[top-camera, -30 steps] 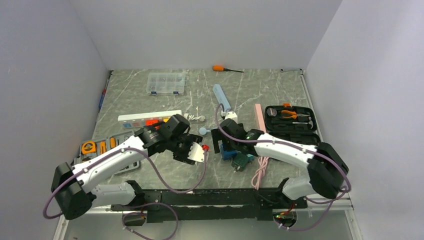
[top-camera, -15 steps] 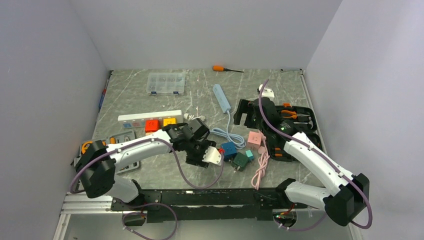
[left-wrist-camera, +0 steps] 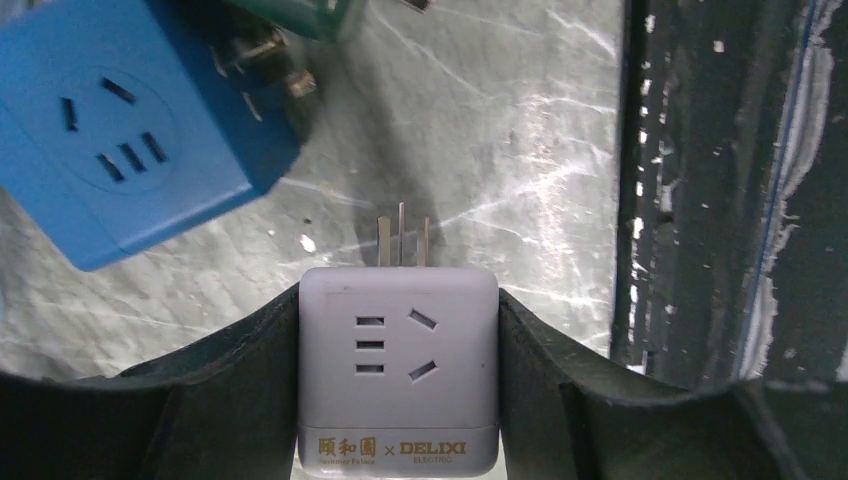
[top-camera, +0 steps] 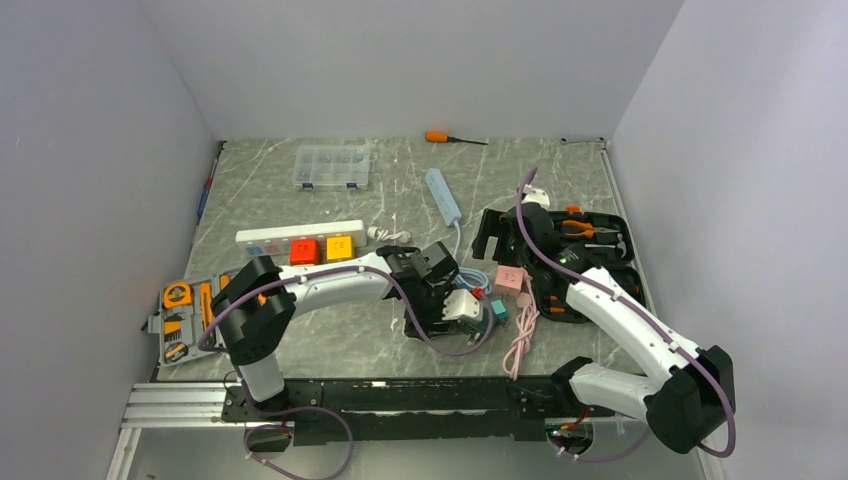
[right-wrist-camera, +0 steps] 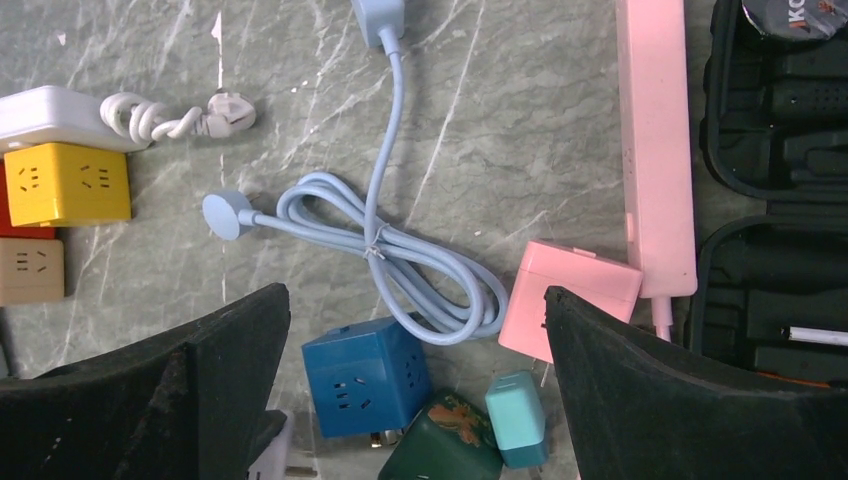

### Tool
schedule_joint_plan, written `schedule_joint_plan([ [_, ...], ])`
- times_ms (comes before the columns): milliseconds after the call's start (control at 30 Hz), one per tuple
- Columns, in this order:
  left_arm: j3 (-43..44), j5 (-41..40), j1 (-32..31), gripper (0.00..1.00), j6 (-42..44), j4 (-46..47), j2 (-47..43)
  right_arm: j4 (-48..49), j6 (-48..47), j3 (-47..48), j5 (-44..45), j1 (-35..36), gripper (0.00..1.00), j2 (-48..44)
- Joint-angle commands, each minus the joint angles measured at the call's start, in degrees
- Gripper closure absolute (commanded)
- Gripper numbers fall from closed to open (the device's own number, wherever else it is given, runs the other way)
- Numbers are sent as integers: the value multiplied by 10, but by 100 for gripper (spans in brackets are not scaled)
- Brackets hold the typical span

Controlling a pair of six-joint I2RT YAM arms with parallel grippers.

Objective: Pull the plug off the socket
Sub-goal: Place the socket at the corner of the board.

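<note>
White adapter plug [left-wrist-camera: 398, 370]: clamped between the two fingers of the left gripper [left-wrist-camera: 398, 340], socket face towards the wrist camera. Its three bare prongs point away from the gripper over the marble and sit in no socket. In the top view it sits near the front centre of the table [top-camera: 330, 340], in a cluster of adapters.

Blue cube socket [left-wrist-camera: 130, 140]: just beside the plug, apart from the prongs. A dark green adapter [right-wrist-camera: 440, 455] lies next to the cube.

Right gripper [right-wrist-camera: 415, 300]: fingers spread wide, holding nothing, above a coiled light-blue cable [right-wrist-camera: 400, 260] and a pink adapter [right-wrist-camera: 568, 300]. A pink power strip [right-wrist-camera: 655, 150] lies beside an open tool case [right-wrist-camera: 780, 200].
</note>
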Motion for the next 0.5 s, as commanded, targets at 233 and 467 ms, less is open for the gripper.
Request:
schedule_joint_plan([
  [233, 42, 3, -21, 96, -99, -45, 39, 34, 10, -9, -9, -9, 0, -11],
  [467, 80, 8, -22, 75, -108, -30, 84, 39, 24, -11, -6, -9, 0, -1],
])
